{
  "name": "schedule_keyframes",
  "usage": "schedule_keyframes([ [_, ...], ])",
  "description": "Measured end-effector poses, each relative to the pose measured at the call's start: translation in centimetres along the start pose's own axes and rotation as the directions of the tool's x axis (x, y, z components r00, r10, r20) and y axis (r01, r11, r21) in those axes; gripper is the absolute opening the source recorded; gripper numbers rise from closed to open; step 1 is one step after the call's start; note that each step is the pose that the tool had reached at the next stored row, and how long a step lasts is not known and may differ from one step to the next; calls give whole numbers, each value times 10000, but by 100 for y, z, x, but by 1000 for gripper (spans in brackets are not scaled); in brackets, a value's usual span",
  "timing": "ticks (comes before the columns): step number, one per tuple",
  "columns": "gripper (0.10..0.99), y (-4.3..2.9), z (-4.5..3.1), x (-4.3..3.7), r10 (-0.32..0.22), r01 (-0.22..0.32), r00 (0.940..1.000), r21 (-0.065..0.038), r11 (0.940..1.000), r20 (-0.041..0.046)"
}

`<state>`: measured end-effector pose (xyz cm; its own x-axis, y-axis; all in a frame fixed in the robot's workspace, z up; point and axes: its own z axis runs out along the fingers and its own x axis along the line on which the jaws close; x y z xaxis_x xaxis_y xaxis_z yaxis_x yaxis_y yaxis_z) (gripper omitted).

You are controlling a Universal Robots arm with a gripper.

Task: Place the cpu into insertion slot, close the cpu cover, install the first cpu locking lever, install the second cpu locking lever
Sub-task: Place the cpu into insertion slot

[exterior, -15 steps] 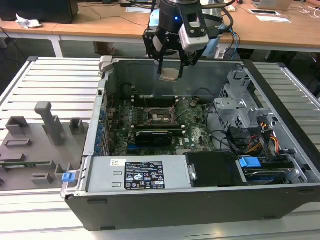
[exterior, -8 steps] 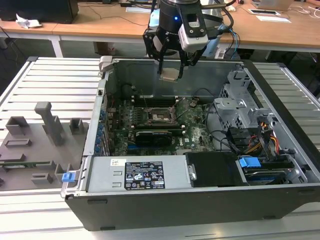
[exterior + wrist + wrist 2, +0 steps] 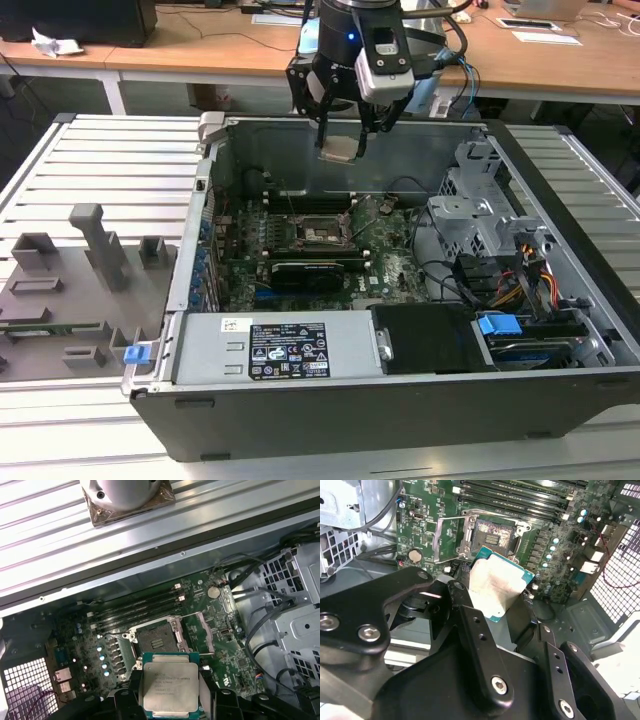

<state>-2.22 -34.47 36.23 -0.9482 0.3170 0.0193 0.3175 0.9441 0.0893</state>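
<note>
End effector (image 3: 341,138) is closed on the cpu (image 3: 338,150), pinching it by its edges, raised over the open computer case (image 3: 400,400). Insertion slot (image 3: 155,640) sits bare on the motherboard below the end effector, well apart from it. The cpu cover (image 3: 205,632) stands swung open beside the slot.

the cpu (image 3: 170,687) shows a dull silver-beige metal face, smeared and blotchy in the second wrist view. the gripper (image 3: 495,600) is matt black with bright steel screw heads. the insertion slot (image 3: 156,641) has a shiny silver metal rim, and the cpu cover (image 3: 205,630) is thin bare metal. the motherboard (image 3: 220,655) is glossy green, the case wall (image 3: 400,150) plain grey sheet metal, the desk (image 3: 200,55) pale wood.
</note>
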Motion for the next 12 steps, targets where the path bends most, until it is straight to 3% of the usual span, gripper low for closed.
schedule_keyframes([
  [12,533,0,0,0,246,-246,9997,-4,9997,22],
])
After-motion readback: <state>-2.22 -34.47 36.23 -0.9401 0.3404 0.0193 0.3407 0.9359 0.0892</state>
